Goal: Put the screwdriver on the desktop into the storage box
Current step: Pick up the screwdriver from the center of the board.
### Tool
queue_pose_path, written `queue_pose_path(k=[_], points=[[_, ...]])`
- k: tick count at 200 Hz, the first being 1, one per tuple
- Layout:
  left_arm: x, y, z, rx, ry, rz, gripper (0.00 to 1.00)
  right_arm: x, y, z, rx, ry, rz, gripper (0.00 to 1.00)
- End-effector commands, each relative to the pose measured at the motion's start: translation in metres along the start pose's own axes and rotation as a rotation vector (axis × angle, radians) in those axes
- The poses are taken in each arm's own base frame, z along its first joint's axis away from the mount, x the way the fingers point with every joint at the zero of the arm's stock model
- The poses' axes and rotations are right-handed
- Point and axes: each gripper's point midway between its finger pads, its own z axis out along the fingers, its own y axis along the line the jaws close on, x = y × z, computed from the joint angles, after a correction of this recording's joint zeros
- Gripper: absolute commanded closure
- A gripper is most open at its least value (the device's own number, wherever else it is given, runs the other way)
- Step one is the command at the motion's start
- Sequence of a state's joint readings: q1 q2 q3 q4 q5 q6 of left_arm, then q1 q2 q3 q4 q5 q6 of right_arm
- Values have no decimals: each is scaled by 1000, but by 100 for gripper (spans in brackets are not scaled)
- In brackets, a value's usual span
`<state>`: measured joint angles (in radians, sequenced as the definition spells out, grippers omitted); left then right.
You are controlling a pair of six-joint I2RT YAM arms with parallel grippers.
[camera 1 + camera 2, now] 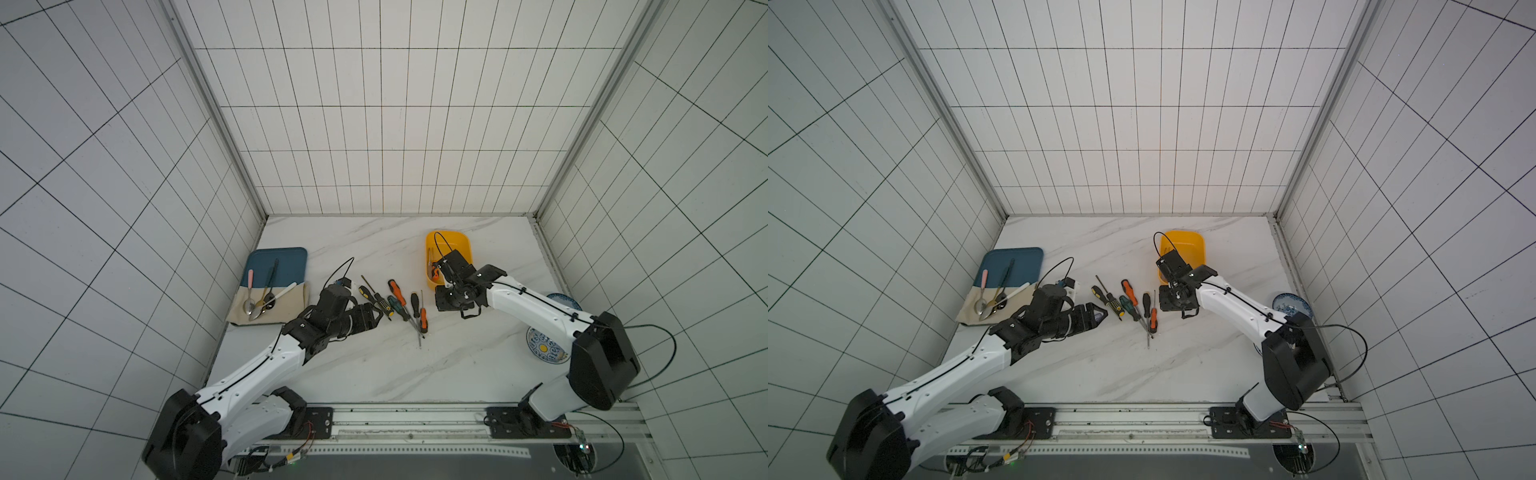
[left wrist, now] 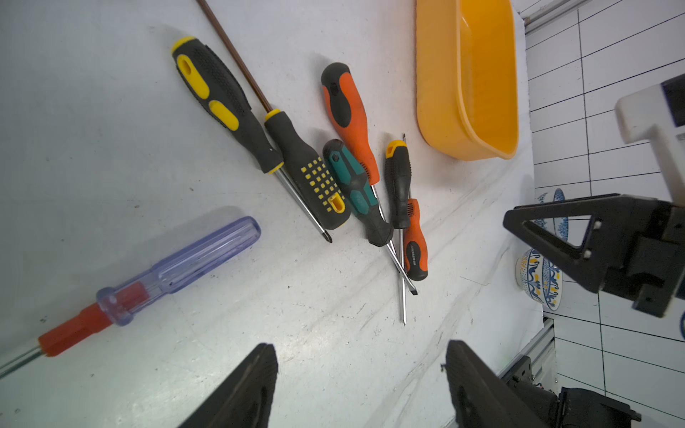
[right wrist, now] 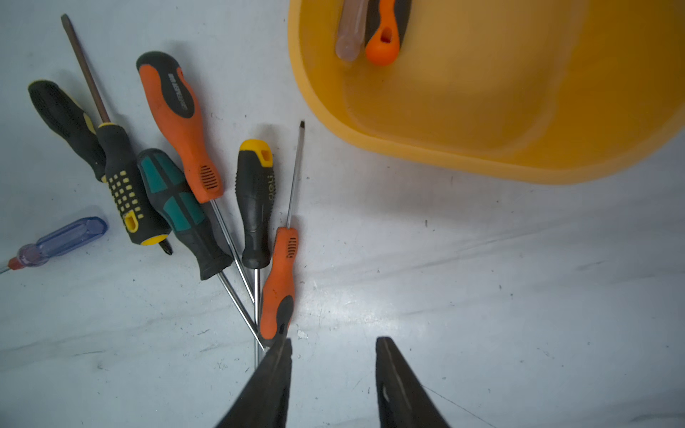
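Note:
Several screwdrivers (image 1: 399, 307) lie in a loose cluster mid-desktop (image 1: 374, 374), with black-yellow, orange, and green handles. A clear blue-handled one (image 2: 178, 266) lies apart, beside my left gripper (image 2: 360, 348), which hovers open and empty at the cluster's left edge. The yellow storage box (image 1: 453, 249) stands behind and to the right. It holds an orange-black screwdriver (image 3: 385, 33) and a pale clear-handled one (image 3: 350, 33). My right gripper (image 3: 333, 344) hangs between cluster and box, open with bare desktop between its fingers. One fingertip is next to the small orange screwdriver (image 3: 280, 281).
A dark-blue tray (image 1: 282, 262) with a beige cloth (image 1: 286, 307) and spoons (image 1: 257, 299) sits at the left. Two blue-patterned dishes (image 1: 544, 347) (image 1: 565, 299) lie at the right, partly under the right arm. Tiled walls close in three sides.

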<state>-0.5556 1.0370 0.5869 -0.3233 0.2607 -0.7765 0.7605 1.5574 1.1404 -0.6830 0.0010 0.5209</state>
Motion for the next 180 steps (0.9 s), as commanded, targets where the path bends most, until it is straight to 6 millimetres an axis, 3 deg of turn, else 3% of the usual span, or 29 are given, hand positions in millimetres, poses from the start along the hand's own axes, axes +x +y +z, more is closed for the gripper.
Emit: queue_pose_path(k=[1,66,180], points=[[-3,-11,-3,51,-20,19,24,12,13,18,-3,35,-8,58],[0,-5,-1,30,-14,11,24,22,34,42,8,98,-53,54],[-1,-1,1,13,-16,5,24,37,33,69,37,157,-55,56]])
